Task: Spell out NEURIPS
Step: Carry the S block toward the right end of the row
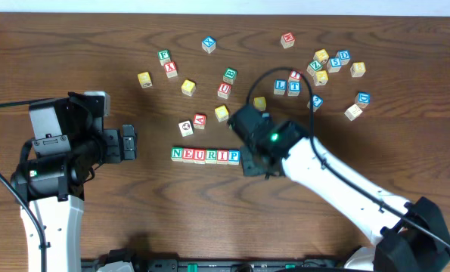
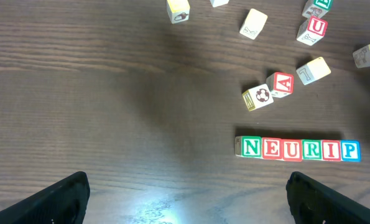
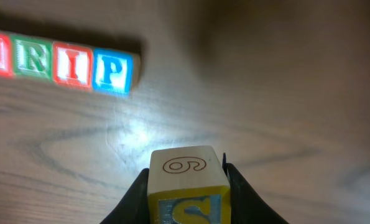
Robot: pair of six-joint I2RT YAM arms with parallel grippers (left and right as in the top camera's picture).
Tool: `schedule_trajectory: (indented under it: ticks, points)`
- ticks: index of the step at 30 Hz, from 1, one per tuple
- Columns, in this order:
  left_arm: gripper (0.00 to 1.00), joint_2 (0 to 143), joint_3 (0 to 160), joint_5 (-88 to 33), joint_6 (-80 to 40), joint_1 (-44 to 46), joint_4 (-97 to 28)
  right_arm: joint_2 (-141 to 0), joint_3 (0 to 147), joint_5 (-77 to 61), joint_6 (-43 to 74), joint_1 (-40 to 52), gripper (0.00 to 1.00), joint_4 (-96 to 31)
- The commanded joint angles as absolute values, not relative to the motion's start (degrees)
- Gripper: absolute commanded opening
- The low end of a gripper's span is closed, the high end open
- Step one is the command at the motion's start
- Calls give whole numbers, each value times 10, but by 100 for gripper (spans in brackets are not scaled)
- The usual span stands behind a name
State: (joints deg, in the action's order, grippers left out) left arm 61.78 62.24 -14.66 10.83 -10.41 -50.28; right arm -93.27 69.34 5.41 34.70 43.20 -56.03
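Observation:
Six letter cubes stand in a row reading NEURIP (image 1: 205,156) (image 2: 298,149) at the table's middle; the right wrist view shows its end, U, R, I and the blue P (image 3: 113,71). My right gripper (image 3: 188,186) (image 1: 251,161) hovers just right of the P, shut on a wooden cube (image 3: 188,177) with a yellow S on blue and a 6 on its pale face. The arm hides that cube from overhead. My left gripper (image 1: 126,143) (image 2: 188,199) rests left of the row, open, with bare wood between its fingers.
Loose cubes lie behind the row: a red A cube (image 1: 200,120) (image 2: 282,83), a picture cube (image 1: 185,128), a yellow cube (image 1: 221,113), a U cube (image 1: 224,90). A cluster of several cubes (image 1: 330,64) sits at the back right.

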Motion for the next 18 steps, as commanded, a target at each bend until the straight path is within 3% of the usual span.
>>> schedule_trajectory:
  ticks: [1,18]
  points:
    - [99,618,631,-145,118,-106,-503,-926,636,58,451,462,1,-519]
    - [99,618,631,-145,118,-106,-503,-933,608,156,461,462,4,-455]
